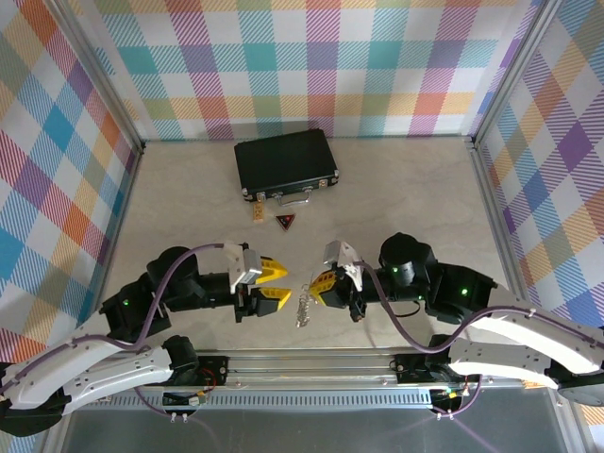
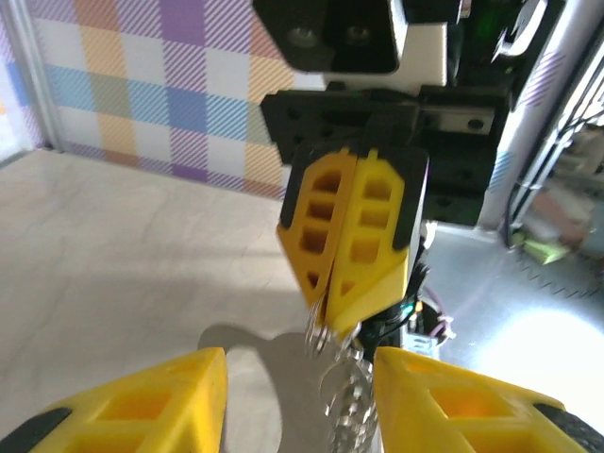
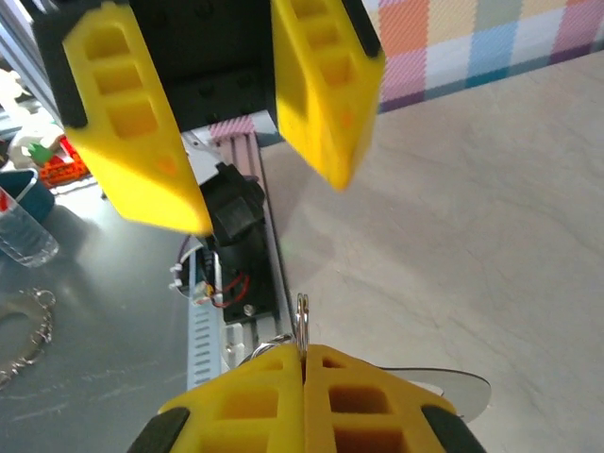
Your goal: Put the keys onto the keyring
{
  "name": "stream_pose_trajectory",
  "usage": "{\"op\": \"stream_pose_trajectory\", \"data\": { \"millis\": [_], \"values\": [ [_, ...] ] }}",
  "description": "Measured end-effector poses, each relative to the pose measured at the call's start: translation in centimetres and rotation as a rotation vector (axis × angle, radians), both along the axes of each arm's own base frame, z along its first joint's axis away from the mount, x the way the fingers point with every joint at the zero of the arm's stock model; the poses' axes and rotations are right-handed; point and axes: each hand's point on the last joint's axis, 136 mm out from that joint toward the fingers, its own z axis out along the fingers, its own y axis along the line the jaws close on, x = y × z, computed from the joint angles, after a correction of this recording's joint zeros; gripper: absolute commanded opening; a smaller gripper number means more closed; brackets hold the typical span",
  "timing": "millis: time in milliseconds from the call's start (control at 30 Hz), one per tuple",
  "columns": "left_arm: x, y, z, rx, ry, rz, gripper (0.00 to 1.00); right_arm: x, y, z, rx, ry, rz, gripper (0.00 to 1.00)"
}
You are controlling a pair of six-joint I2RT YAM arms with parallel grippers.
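Observation:
The keyring [image 1: 304, 308], a silvery loop with a chain-like tail, hangs from my right gripper [image 1: 317, 287], which is shut on it high above the table. In the right wrist view the ring [image 3: 302, 319] stands edge-on out of the closed right gripper [image 3: 304, 354]. My left gripper [image 1: 283, 283] faces it from the left, open and holding nothing. In the left wrist view the keyring [image 2: 345, 382] dangles between the open fingers of the left gripper [image 2: 300, 401], touching neither. The key [image 1: 258, 215], tiny with a yellow head, lies on the table in front of the black case.
A black case [image 1: 286, 162] with a silver handle sits at the back centre. A dark triangular tag [image 1: 285, 222] lies beside the key. Checked walls close in the left, back and right. A metal rail [image 1: 311, 363] runs along the near edge.

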Motion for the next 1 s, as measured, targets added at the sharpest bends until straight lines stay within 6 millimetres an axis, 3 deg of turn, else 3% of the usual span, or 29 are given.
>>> {"op": "stream_pose_trajectory", "data": {
  "millis": [133, 400, 633, 767, 1000],
  "values": [
    [0.0, 0.5, -0.3, 0.068, -0.001, 0.006, 0.48, 0.6, -0.4, 0.5, -0.095, -0.033, -0.014, 0.00],
    [0.1, -1.5, -3.5, 0.179, 0.063, -0.053, 0.49, 1.0, -0.8, -2.6, -0.311, -0.042, 0.015, 0.00],
    [0.2, -2.8, -4.9, 0.220, 0.091, -0.098, 0.49, 0.3, -0.7, -2.3, -0.326, -0.050, 0.067, 0.00],
    [0.3, -3.3, -4.6, 0.205, 0.082, -0.106, 0.38, -0.3, -0.6, -2.2, -0.317, -0.047, 0.102, 0.00],
    [0.4, -3.9, -3.9, 0.172, 0.064, -0.120, 0.28, -0.7, -0.4, -2.1, -0.307, -0.043, 0.126, 0.00]
  ]
}}
